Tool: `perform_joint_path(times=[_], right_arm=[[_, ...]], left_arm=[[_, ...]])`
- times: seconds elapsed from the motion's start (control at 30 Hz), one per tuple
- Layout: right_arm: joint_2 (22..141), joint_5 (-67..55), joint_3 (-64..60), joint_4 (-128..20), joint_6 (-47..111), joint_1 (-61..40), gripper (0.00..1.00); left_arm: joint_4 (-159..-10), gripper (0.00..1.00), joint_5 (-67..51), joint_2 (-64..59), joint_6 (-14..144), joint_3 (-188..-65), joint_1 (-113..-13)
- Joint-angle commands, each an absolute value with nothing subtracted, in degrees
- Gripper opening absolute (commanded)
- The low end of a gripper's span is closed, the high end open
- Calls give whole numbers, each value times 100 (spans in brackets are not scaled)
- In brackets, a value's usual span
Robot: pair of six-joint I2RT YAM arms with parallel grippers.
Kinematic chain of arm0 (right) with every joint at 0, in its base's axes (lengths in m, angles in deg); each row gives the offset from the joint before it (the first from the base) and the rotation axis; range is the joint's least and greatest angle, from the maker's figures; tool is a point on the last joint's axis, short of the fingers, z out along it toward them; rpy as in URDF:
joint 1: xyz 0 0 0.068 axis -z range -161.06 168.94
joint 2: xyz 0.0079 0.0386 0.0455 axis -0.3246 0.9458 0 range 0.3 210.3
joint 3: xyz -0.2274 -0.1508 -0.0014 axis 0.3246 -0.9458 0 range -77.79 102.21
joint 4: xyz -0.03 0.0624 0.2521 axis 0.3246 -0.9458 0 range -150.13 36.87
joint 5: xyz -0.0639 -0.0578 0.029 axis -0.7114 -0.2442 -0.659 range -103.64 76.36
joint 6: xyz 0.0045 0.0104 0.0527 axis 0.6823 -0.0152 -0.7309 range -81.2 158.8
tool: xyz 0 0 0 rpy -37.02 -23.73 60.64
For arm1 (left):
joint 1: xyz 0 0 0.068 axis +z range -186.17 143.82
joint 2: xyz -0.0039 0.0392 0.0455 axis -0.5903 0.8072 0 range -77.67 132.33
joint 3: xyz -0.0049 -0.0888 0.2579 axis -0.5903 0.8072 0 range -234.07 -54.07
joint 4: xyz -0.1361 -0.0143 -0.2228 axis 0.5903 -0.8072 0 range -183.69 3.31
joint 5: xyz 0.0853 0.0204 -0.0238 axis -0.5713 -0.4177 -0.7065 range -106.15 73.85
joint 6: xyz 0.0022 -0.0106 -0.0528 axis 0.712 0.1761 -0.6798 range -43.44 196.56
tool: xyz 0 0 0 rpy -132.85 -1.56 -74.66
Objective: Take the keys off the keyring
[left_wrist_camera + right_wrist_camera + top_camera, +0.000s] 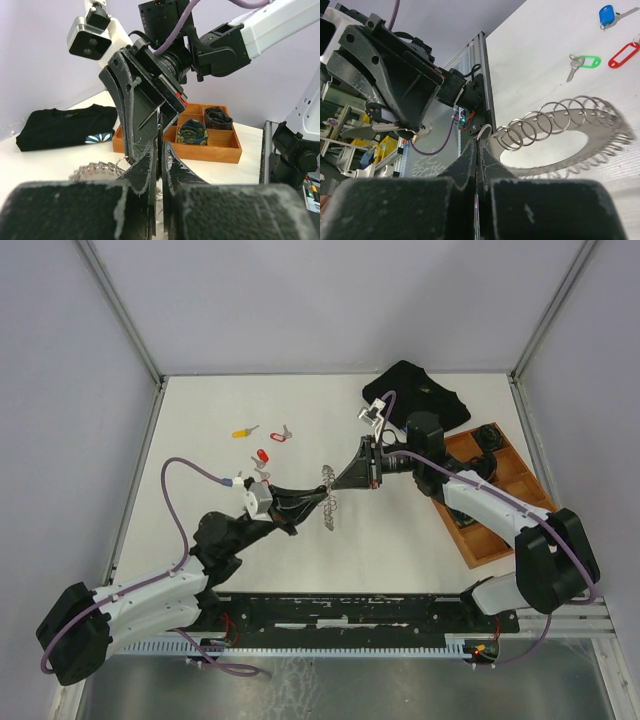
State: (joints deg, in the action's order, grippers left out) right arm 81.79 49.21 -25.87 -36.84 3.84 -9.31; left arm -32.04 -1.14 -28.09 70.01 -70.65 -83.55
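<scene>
The keyring [328, 502] hangs tilted above mid-table between both grippers; it is a flat silvery band [592, 106] fringed with small split rings. My right gripper [338, 480] [479, 142] is shut on one small split ring at its edge. My left gripper [312, 502] [161, 147] is shut on a thin dark piece, seemingly a key still on the ring; a silver blade [400, 131] shows under it. The ring's edge [92, 171] sits left of the left fingers. Loose keys lie on the table: yellow [243, 431], red [263, 455], blue [606, 15], green [585, 62].
A wooden tray [500, 502] [220, 150] with rolled dark items stands at the right. A folded black shirt [415, 395] [60, 127] lies at the back right. A red tag [623, 54] lies near the green key.
</scene>
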Motion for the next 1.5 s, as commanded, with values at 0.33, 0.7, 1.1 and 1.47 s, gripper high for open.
perform_joint_path(times=[0.33,0.7,1.1,1.47], right_arm=[[8246,4974,-2450,-3602,667,-767,0],[8237,4733,-2190,-4782,1821,-595,0],[8410,4654,-2079,-5122,2144,-435,0],[8561,4596,-1975,-5253,2258,-382,0]], left_arm=[[-3053,3,-858,-2979,6854,-6796,-8359],[-3834,3,-2796,-3600,5679,-6166,-7933],[-4311,3,-1028,-2348,3667,-6452,-5436],[-5889,6,-2542,-1065,2340,-7109,-4623]])
